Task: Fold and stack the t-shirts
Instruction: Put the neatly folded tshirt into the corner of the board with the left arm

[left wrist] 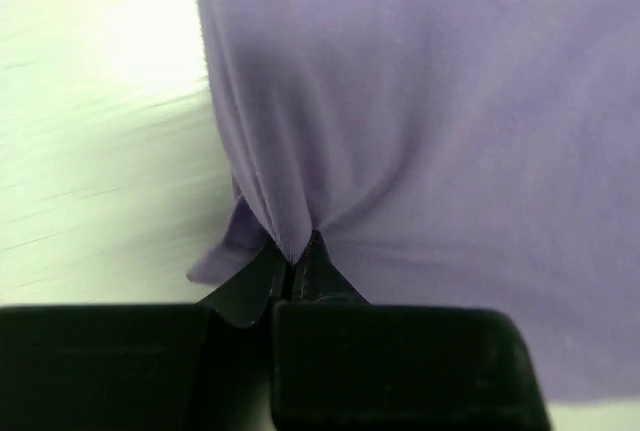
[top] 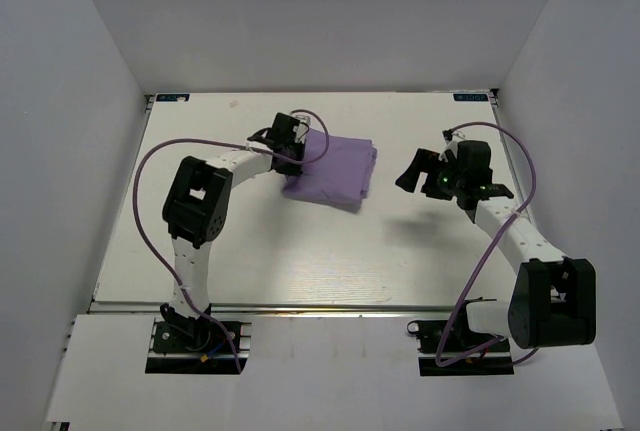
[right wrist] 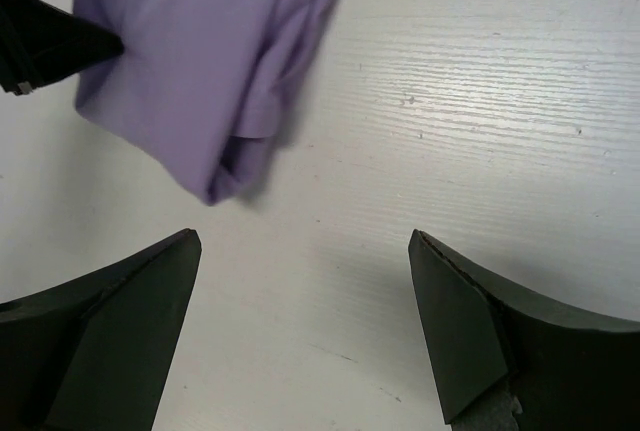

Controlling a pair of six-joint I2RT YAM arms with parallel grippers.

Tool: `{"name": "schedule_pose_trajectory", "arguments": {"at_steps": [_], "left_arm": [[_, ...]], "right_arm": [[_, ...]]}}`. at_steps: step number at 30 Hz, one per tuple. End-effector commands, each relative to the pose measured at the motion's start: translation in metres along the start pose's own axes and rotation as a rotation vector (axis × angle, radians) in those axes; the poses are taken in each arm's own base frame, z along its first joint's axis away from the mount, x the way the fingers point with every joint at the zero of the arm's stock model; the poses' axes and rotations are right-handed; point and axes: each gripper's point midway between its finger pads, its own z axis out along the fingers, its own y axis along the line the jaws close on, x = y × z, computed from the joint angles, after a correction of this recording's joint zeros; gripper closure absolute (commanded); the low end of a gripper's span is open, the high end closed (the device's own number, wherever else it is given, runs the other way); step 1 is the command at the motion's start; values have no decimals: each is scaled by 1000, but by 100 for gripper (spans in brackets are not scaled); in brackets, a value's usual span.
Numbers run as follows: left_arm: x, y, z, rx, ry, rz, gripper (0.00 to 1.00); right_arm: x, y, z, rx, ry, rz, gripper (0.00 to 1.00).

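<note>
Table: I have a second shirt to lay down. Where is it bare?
Bare: the table stretch from the t-shirt to the near edge. Crowded: the far middle, where the left pincer grips it and the right pincer hangs open.

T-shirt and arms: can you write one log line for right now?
left gripper: shut on t-shirt edge | right gripper: open, empty, apart from t-shirt | t-shirt: folded, on table
</note>
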Motion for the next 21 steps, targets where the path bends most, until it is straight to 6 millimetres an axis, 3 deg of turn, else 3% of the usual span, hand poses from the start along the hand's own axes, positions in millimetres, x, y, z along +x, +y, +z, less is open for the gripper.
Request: {"name": "schedule_pose_trajectory", "arguments": {"at_steps": [1,7,13,17,19,21], "left_arm": [[-27,63,-48,-266,-21,113,100],[-38,154,-89,-557,-6,137,100],[-57,227,-122,-723,-36,111,100],[-60,283,-139,-818,-31,67,100],[-72,300,-145,-850,-58,48,100],[-64,327,-141,-890,-19,36,100]], "right_arm": [[-10,-3,-7,21,-47,-40,10],[-11,-3,-9,28,-52,-46,10],[-7,-11,-2,55,-27,-38,10],[-6,-15,3,71,-10,-37,10],[-6,-17,4,76,-7,-31,10],[-5,-21,7,91,5,-26,10]]}}
